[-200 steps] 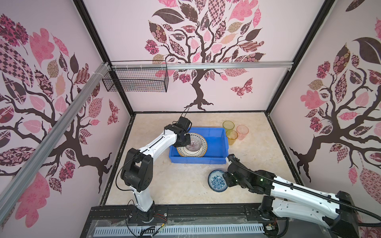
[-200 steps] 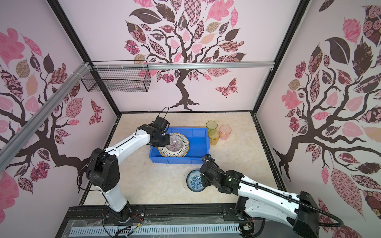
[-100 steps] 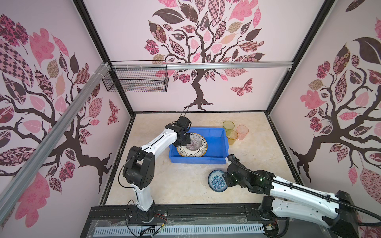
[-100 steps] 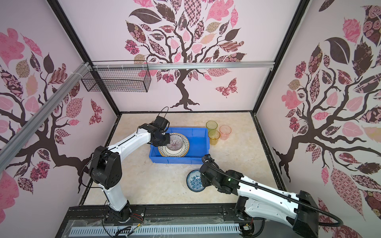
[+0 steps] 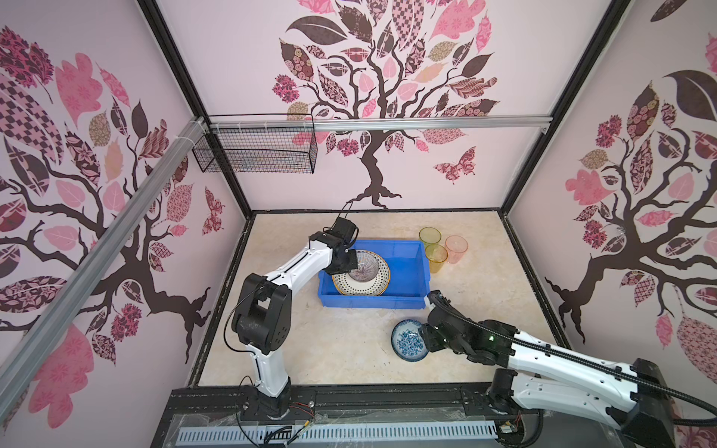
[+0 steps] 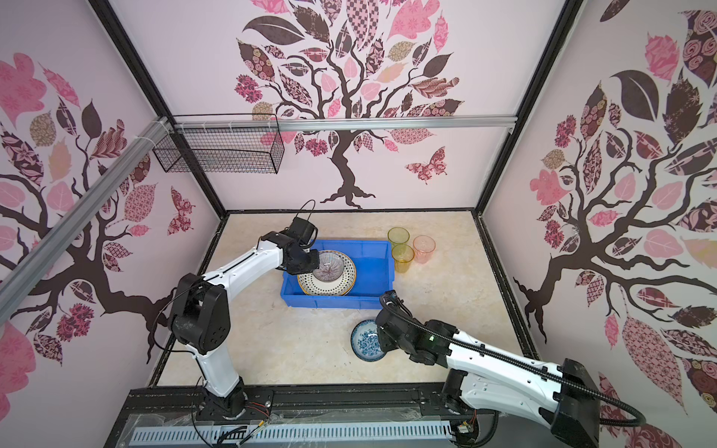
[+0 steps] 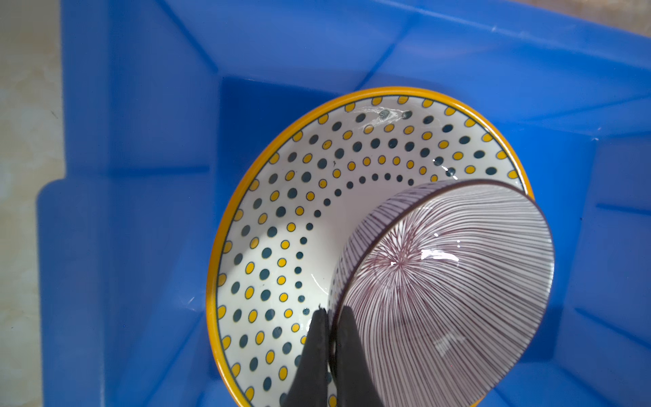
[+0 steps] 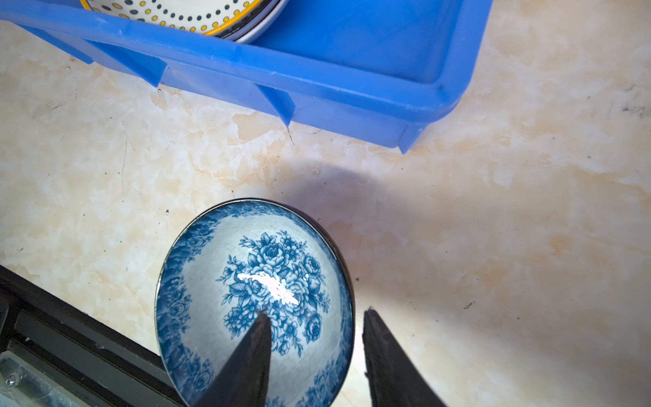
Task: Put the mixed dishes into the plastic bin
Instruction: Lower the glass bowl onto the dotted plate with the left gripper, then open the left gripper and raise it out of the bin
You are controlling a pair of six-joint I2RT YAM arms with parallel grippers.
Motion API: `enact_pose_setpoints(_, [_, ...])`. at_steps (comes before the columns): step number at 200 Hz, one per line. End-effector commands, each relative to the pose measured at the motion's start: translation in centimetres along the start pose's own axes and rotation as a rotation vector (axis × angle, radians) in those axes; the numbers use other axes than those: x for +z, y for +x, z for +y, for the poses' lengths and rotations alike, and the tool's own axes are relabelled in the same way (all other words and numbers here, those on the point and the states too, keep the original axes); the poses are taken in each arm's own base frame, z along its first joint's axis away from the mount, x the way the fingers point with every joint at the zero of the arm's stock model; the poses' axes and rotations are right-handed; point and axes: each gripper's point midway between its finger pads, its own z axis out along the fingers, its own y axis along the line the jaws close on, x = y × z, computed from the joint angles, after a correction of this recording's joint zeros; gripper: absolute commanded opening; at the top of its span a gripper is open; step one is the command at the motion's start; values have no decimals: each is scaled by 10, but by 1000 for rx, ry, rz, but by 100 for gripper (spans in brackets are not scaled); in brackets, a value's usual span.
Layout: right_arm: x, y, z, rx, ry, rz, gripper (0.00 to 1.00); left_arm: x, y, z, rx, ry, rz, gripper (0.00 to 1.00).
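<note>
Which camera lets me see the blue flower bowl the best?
The right wrist view: the blue flower bowl looks big there, roses clear. In both top views the bowl is small and partly hidden. The left wrist view misses it.

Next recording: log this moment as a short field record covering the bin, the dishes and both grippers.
bin: blue, holds stacked plates, dotted plate on top
striped bowl: over the dotted plate, inside the bin
left gripper: shut on the striped bowl's rim
floral bowl: on the table, outside the bin
right gripper: open, fingers astride the floral bowl's rim
cups: three, outside, beside the bin
</note>
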Motion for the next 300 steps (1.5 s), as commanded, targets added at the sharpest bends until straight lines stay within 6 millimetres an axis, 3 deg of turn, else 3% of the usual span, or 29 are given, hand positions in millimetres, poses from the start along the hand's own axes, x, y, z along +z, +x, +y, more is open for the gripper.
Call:
enact_pose_setpoints(1, [-5, -10, 5, -9, -3, -19, 46, -5, -17, -4, -13, 10, -41, 2])
enact_pose_setpoints(94, [-6, -7, 4, -2, -7, -14, 47, -12, -17, -4, -24, 23, -42, 17])
enact_pose_setpoints(239, [-7, -2, 3, 23, -17, 0, 47, -57, -14, -4, -16, 73, -114, 21])
enact_pose_setpoints(300, [-7, -3, 4, 40, -24, -3, 48, -87, -3, -1, 11, 103, -143, 24])
